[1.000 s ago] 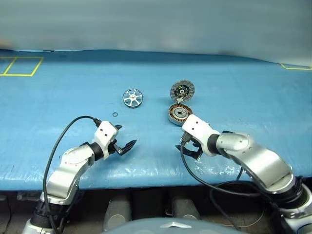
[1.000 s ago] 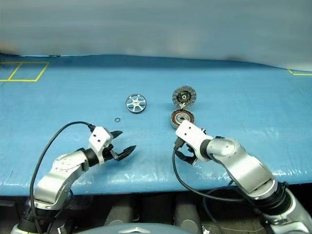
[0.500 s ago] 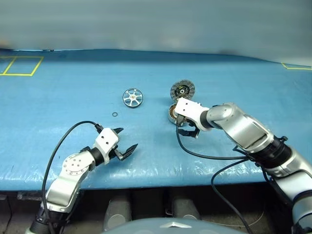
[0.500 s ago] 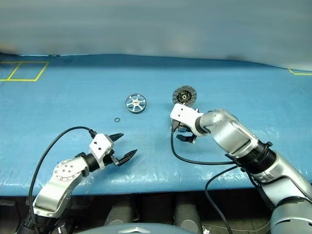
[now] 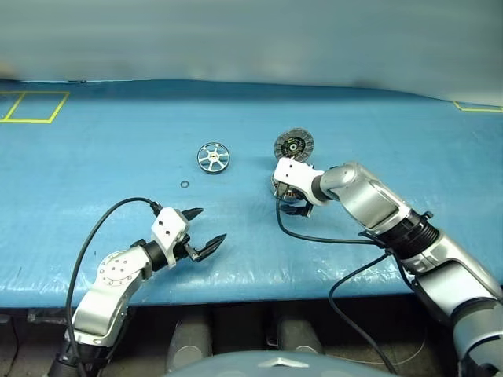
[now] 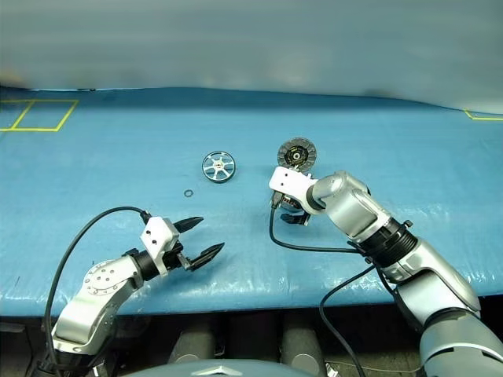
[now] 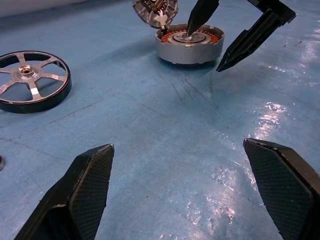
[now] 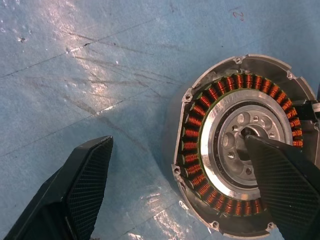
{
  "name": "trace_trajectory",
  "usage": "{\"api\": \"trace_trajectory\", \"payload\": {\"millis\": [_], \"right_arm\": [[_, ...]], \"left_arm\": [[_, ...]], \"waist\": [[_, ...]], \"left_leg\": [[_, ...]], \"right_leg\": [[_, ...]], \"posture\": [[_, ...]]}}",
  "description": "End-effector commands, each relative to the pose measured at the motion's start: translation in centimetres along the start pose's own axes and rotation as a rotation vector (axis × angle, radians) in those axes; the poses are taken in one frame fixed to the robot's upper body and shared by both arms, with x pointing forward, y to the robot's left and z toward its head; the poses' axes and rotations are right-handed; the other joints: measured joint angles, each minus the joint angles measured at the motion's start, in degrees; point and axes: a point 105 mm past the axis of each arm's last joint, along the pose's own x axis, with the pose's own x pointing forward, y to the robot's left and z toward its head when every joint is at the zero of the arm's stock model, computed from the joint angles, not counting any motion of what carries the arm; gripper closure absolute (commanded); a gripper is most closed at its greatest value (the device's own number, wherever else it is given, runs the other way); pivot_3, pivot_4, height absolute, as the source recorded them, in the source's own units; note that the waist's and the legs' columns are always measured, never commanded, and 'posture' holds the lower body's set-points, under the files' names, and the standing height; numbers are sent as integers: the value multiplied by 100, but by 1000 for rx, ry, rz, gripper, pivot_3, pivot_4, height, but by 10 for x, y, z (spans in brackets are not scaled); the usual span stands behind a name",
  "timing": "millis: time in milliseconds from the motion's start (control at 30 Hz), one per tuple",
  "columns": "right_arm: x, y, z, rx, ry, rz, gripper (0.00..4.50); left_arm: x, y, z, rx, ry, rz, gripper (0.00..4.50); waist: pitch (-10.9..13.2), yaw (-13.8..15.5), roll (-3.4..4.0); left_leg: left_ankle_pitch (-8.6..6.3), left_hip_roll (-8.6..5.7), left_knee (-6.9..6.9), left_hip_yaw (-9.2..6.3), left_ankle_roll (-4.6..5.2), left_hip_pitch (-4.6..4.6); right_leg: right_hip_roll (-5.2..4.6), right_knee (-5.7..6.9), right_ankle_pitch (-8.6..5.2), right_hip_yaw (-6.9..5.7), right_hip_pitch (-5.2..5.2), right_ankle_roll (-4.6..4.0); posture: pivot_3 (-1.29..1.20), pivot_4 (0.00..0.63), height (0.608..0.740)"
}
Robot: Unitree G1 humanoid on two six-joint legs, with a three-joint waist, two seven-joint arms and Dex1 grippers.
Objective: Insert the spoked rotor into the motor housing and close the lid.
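Reaching forward, right gripper (image 8: 175,190) now hangs spread over motor housing (image 8: 240,145).

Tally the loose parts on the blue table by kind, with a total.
spoked rotor: 1
motor housing: 1
lid: 1
small dark ring: 1
Total: 4

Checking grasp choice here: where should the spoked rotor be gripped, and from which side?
Take the spoked rotor across its outer rim from above, I'd judge. It lies flat on the blue table, spokes up, so only the rim offers two opposed edges. The open left gripper is nearer.
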Motion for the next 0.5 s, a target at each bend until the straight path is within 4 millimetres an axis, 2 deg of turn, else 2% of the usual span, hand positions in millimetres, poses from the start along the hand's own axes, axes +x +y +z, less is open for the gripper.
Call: {"api": "trace_trajectory", "payload": {"millis": [33,100,200,367,500], "right_arm": [[0,-9,5,-17,-11,-26,26],[3,-11,4,-8,-4,-21,26],[7,-10,1,-7,14,-9,627],[15,-1,2,19,14,28,2255],[20,21,16,74,-41,87,2344]], "left_arm": [[-2,3,8,14,-31,8,0],[-1,3,9,7,-43,16,0],[0,3,9,3,-47,20,0],[1,3,8,3,-45,23,0],[1,5,7,5,-43,44,0]], "waist": [[0,-1,1],[0,-1,1],[0,-2,1],[-5,-1,-4],[-7,-36,-7]], "left_leg": [[0,0,0,1,0,0],[0,0,0,3,0,2],[0,0,1,4,0,4],[0,0,0,4,0,8],[0,9,0,7,-1,24]], "right_leg": [[0,0,0,0,0,0],[0,2,0,0,1,0],[0,3,1,0,2,-1],[1,3,1,0,8,-1],[1,9,0,3,12,0]], "posture": [[0,150,740],[0,150,740],[0,150,740],[0,150,740],[0,150,740]]}}
